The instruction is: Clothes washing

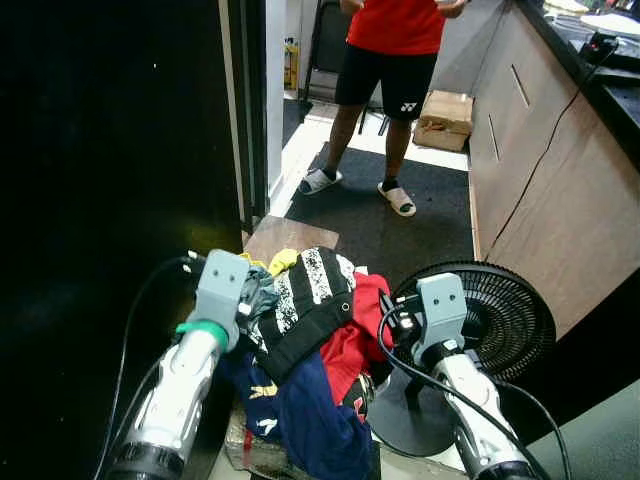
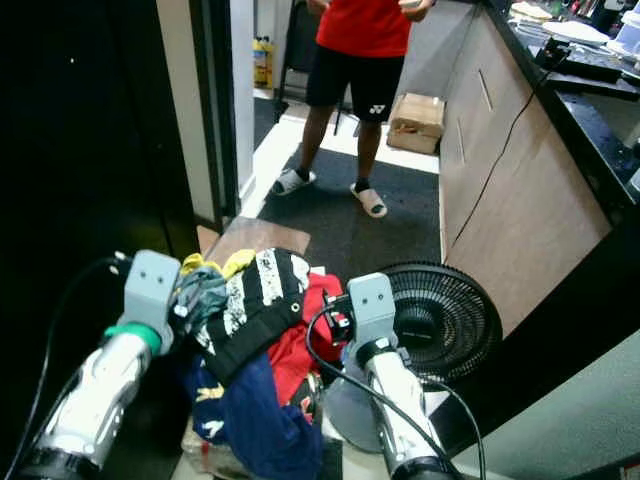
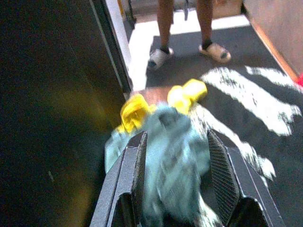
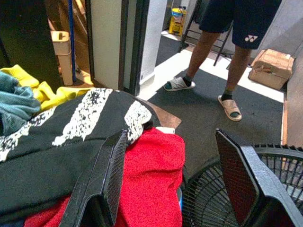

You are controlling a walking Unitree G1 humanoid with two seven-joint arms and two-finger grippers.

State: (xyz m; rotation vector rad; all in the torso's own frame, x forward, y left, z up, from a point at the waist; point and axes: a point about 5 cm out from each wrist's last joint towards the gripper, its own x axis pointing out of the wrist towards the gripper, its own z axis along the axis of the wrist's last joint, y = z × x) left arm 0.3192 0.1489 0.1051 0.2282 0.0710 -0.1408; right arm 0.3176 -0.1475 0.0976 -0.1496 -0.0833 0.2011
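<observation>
Our jaws stand open on each side: the left gripper [image 3: 177, 182] has its jaws spread with nothing between them, and a teal cloth [image 3: 173, 161] lies beyond the fingertips. The right gripper [image 4: 173, 184] has its jaws wide apart with nothing between them, hovering just over the red garment [image 4: 151, 175] and beside the black floor fan [image 1: 495, 315].

The laundry pile [image 1: 305, 350] sits right before us on a low support: a black-and-white patterned garment [image 1: 305, 300] on top, red beneath it, a navy piece [image 1: 300, 410] hanging in front, a yellow one [image 3: 182, 94] at the far edge. A person [image 1: 385, 90] in sandals stands well apart on the dark mat [image 1: 400, 215].

We judge the washing is barely begun: the clothes are heaped together, and everything from lifting to loading remains.
</observation>
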